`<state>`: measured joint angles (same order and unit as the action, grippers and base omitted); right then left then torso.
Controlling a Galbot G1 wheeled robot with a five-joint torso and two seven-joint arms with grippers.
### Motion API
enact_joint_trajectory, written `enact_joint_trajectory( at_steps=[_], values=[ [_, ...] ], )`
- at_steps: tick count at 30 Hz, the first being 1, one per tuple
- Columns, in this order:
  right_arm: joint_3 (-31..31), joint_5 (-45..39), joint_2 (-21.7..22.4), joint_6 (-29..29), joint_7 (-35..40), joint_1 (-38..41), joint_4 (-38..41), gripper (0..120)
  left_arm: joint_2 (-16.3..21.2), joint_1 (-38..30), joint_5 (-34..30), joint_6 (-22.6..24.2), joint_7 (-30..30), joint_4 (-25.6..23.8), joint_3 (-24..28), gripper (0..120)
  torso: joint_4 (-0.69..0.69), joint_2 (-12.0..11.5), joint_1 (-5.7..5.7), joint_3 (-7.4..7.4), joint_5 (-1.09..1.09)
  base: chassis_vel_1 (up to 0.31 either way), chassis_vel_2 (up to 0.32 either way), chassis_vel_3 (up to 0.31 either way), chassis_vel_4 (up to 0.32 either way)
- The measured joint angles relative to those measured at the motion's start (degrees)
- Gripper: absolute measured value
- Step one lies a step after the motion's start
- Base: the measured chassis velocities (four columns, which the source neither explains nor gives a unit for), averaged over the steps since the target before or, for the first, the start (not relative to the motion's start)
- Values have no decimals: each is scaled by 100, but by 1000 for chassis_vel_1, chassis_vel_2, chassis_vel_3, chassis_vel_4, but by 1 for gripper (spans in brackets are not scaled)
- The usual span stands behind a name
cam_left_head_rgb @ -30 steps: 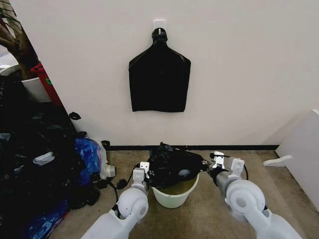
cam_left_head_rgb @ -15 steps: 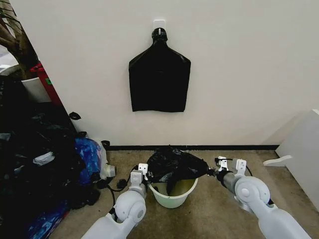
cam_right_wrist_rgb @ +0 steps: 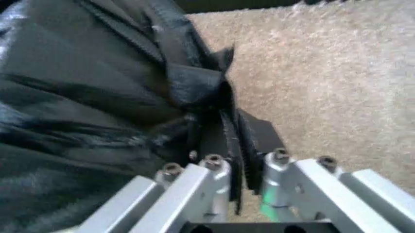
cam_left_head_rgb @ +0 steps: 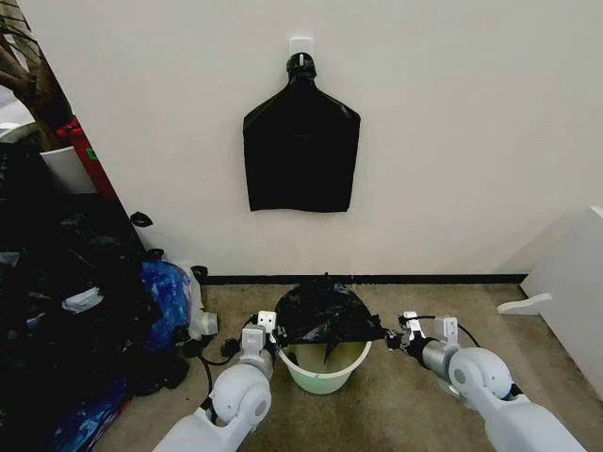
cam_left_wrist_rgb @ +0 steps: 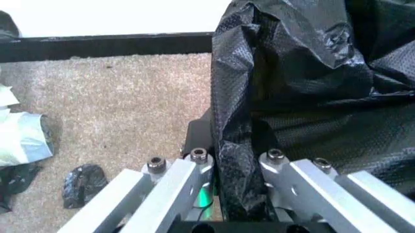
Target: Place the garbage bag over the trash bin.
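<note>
our left gripper has its metal fingers pinched on a crinkled fold of the garbage bag, and our right gripper clamps the opposite edge. the thin, glossy black plastic stretches between them over the round pale green trash bin on the beige carpet.

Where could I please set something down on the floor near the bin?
Bare carpet lies between the trash bin and the white panel, beyond the right pincer. The left is crowded: a heap of bags beside the left pincer.
</note>
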<state>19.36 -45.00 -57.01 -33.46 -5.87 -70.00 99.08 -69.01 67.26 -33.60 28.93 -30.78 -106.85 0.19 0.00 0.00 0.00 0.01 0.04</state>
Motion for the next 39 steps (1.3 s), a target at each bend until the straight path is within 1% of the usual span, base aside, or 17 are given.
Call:
enact_joint_trajectory(
  at_steps=[3,4,6,7,10,14,15,16,21,22,25,29,31,34,35,36,39],
  values=[
    [25,-225,170,1,289,-25,290,18,-12,29,24,-5,6,-7,-33,7,1,0,0,0,-6,0,0,0,0],
    [25,-281,279,0,338,-41,409,25,-23,70,39,-7,19,-18,-88,7,-1,0,0,0,-5,0,0,0,0],
    [12,-356,453,-2,369,-38,569,31,-45,176,78,-11,37,-48,-222,7,0,0,0,0,-5,0,0,0,0],
    [12,-356,453,-2,369,-38,569,31,-45,176,78,-11,37,-48,-222,7,0,0,0,0,-5,0,0,0,0],
    [46,-400,695,-4,373,-104,889,44,-62,268,110,-24,46,-63,-355,7,3,0,0,0,-2,0,0,0,0],
    [199,-430,979,7,393,-231,1458,61,-62,303,127,-33,57,-72,-398,7,-1,0,0,-1,-4,0,0,0,0],
    [199,-430,979,7,393,-231,1458,61,-62,303,127,-33,57,-72,-398,7,-1,0,0,-1,-4,0,0,0,0],
    [199,-458,1019,7,393,-228,1576,65,-59,305,132,-34,62,-73,-399,7,-1,0,0,-1,-4,0,0,0,0],
    [-128,-459,1134,-105,250,-33,2087,86,-36,297,242,-61,128,-55,-391,7,1,0,0,-1,-3,0,0,0,0],
    [-128,-459,1134,-105,250,-33,2087,86,-36,297,242,-61,128,-55,-391,7,1,0,0,-1,-3,0,0,0,0],
    [-429,-268,1189,-155,76,58,2129,97,-30,284,308,-77,164,-41,-378,7,0,0,0,-1,-3,0,0,0,0],
    [-696,-69,1156,-153,64,144,2031,93,-41,283,377,-83,189,-40,-354,7,1,0,0,-1,-3,0,0,0,0],
    [-788,32,1109,-143,72,166,1954,88,-46,287,426,-84,210,-45,-343,7,1,0,0,0,-4,0,0,0,0],
    [-907,123,1040,-133,82,182,1872,75,-44,290,466,-85,228,-56,-334,7,0,0,0,-1,-4,0,0,0,0],
    [-907,123,1040,-133,82,182,1872,75,-44,290,466,-85,228,-56,-334,7,0,0,0,-1,-4,0,0,0,0],
    [-941,144,1017,-133,84,192,1851,71,-42,290,472,-85,231,-57,-332,7,0,0,0,-1,-4,0,0,0,0],
    [-1021,214,956,-128,94,218,1787,58,-40,287,480,-87,238,-59,-325,7,1,0,0,-1,-4,0,0,0,0]
  ],
)
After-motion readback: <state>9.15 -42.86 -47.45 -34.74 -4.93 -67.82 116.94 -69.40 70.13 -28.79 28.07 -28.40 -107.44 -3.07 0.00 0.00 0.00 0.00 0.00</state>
